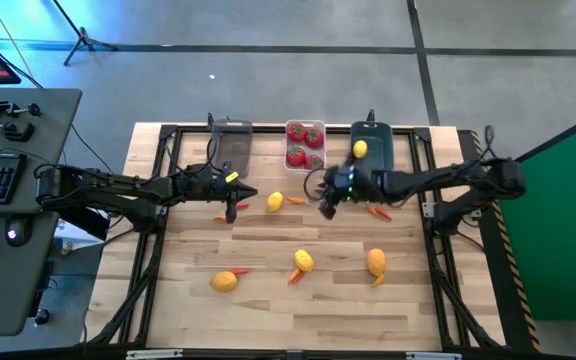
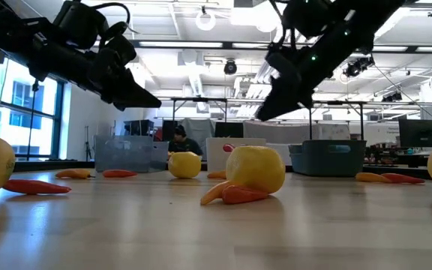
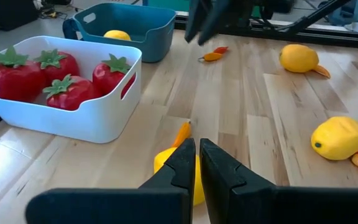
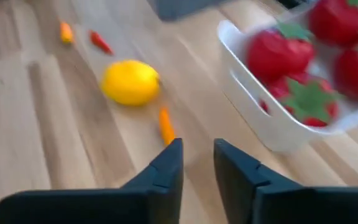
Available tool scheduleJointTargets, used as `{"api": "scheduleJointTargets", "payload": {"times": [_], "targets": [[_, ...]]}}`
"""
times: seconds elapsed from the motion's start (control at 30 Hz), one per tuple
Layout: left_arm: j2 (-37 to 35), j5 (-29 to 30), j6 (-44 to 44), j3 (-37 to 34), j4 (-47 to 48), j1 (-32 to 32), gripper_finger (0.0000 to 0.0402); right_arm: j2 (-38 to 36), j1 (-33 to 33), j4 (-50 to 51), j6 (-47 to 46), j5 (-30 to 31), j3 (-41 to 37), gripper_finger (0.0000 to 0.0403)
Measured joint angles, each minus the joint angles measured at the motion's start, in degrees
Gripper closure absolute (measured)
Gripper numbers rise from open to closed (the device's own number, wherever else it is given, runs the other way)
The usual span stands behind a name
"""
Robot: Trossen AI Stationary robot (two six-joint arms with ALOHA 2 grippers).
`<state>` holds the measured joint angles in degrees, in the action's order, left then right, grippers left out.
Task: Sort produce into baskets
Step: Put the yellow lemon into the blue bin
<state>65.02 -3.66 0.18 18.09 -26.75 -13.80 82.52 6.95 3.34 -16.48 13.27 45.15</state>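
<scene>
Tomatoes fill the white basket at the bench's far edge; one lemon lies in the teal basket. Left end effector, closed and empty, hovers beside another lemon. Right end effector, slightly open, holds nothing.

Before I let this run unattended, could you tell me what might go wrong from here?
1. The left gripper hovers shut above a lemon; descending shut may knock it rolling.
2. The right gripper hangs close to the white basket of tomatoes and could nudge it.
</scene>
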Motion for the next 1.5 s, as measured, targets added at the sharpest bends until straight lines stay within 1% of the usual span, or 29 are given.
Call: {"api": "scheduleJointTargets", "payload": {"times": [0.1,0.23,0.33,0.4,0.47,0.57,0.63,0.73,0.87,1.0,1.17,1.27,1.47,1.5], "targets": [[0.0,0.13,-0.09,0.0,0.06,-0.02,0.0392,3.74,-2.65,-6.8,-0.27,1.27,-0.25,0.0286],[0.0,0.16,-0.53,0.01,0.01,-0.04,0.0392,10.96,-5.1,-10.96,0.38,2.52,3.01,0.0212],[-0.01,0.35,-0.62,0.0,0.03,-0.04,0.0392,17.05,-6.25,-11.01,0.4,5.24,7.78,0.015],[-0.01,0.35,-1.06,0.0,0.03,-0.04,0.0392,20.91,-6.64,-10.34,0.52,5.83,11.23,0.0115],[-0.01,0.35,-1.32,0.0,0.06,-0.04,0.0392,24.14,-6.78,-9.65,1.6,6.56,15.01,0.009],[0.01,0.37,-1.46,0.01,0.05,-0.04,0.0392,27.77,-6.73,-6.18,3.47,9.37,20.42,0.007],[0.01,0.37,-1.48,0.0,0.05,-0.04,0.0392,29.65,-6.3,-4.37,4.82,9.92,23.11,0.0065],[-0.01,0.35,-1.47,0.0,0.03,-0.04,0.0392,31.76,-5.39,-4.46,6.29,8.13,26.0,0.0064],[0.01,0.88,-1.47,0.0,0.03,-0.04,0.0392,34.3,-3.82,-4.32,6.48,7.18,28.0,0.0063],[-0.01,1.37,-1.48,0.0,0.05,-0.04,0.0392,36.08,-2.35,-5.17,6.18,1.24,28.32,0.0063],[0.01,1.4,-1.17,0.02,0.06,-0.04,0.0392,37.67,-1.73,-4.88,5.88,-2.44,28.32,0.0071],[-0.01,1.4,-1.15,0.0,0.06,-0.04,0.0392,38.01,-1.69,-3.64,4.55,-2.6,28.32,0.0088],[0.0,1.4,-1.11,0.02,0.06,-0.04,0.0392,38.02,-1.69,-2.83,4.95,-2.59,28.32,0.0156],[0.01,1.4,-1.11,0.0,0.08,-0.04,0.0392,38.0,-1.69,-2.54,4.95,-2.58,28.32,0.0162]]}}
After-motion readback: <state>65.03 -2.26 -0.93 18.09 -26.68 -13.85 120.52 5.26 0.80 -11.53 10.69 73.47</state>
